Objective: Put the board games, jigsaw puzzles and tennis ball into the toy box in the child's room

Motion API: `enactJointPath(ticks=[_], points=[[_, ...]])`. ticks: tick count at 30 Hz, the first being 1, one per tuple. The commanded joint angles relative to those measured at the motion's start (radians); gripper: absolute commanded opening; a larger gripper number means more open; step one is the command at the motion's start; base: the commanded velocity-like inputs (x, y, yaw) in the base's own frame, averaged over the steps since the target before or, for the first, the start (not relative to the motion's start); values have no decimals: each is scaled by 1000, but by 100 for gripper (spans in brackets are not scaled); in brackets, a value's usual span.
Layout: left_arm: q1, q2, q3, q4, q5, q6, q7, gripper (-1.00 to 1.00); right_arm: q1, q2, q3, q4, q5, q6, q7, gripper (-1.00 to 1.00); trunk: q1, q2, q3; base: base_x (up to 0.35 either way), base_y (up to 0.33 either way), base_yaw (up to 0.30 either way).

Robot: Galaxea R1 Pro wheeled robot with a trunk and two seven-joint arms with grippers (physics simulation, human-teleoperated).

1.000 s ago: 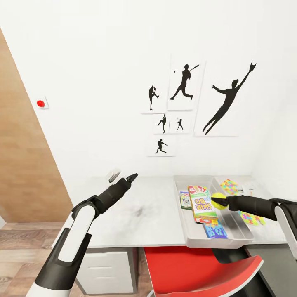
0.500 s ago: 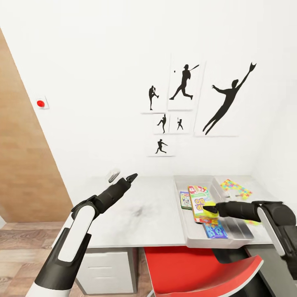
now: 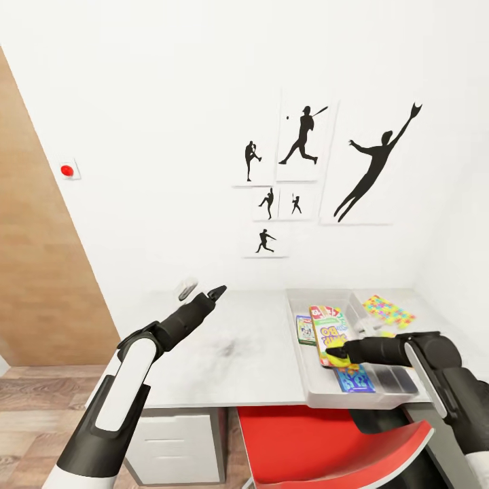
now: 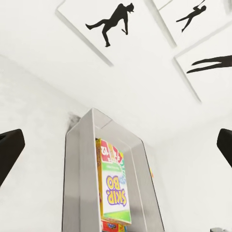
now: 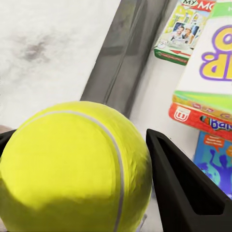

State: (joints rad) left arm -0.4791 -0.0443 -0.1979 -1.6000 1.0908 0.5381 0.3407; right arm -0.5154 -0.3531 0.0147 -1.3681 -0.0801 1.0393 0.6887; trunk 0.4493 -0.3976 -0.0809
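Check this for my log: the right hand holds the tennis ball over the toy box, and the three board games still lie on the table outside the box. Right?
Not quite. The right hand does hold the tennis ball over the toy box, but the three board games already lie inside the box, not outside it on the table. The head view shows this.

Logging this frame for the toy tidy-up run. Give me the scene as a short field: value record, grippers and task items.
right gripper: shut on the tennis ball, held over the toy box
left gripper: open, empty, above the table
in toy box: Skip-Bo game, Monopoly game, blue game
jigsaw puzzle: on the table beyond the box; a second one cannot be made out
tennis ball status: not yet released
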Motion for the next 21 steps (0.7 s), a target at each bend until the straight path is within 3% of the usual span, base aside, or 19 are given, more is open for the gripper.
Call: enactJointPath(ticks=[1, 7, 21], points=[[-1, 0, 0, -1, 11, 2, 10, 100, -2, 3, 3, 7, -8, 8, -11, -100, 1, -2, -2, 0, 0, 0], [-1, 0, 0, -1, 11, 2, 9, 100, -11, 34, 9, 44, 5, 8, -55, -100, 1, -2, -2, 0, 0, 0], [-1, 0, 0, -1, 12, 2, 9, 100, -20, 57, 77, 98, 8, 8, -69, -100, 1, -2, -2, 0, 0, 0]])
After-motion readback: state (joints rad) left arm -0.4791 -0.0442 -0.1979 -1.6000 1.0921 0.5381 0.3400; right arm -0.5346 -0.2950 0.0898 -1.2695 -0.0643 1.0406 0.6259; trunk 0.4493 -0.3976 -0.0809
